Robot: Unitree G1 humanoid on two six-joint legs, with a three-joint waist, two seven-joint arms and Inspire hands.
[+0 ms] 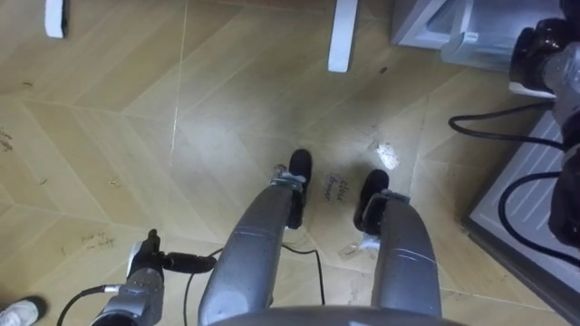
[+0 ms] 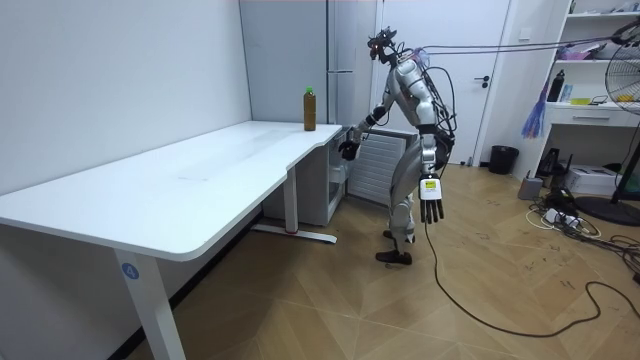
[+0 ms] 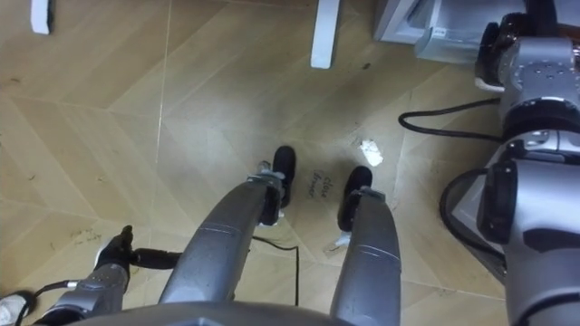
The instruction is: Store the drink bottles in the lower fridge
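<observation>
A brown drink bottle with a green cap stands upright on the far corner of the white table. I stand on the wood floor between that table end and the grey fridge, whose lower part is beside me. My right hand is raised forward below the table corner, apart from the bottle; it shows dark at the top right in the left eye view. My left hand hangs at my side with straight fingers, holding nothing, and shows at the lower left.
White table feet lie on the floor ahead of me. The fridge's open lower part stands by the table end. The fridge's grey face is close at my right. Cables, a bin and a fan stand farther off.
</observation>
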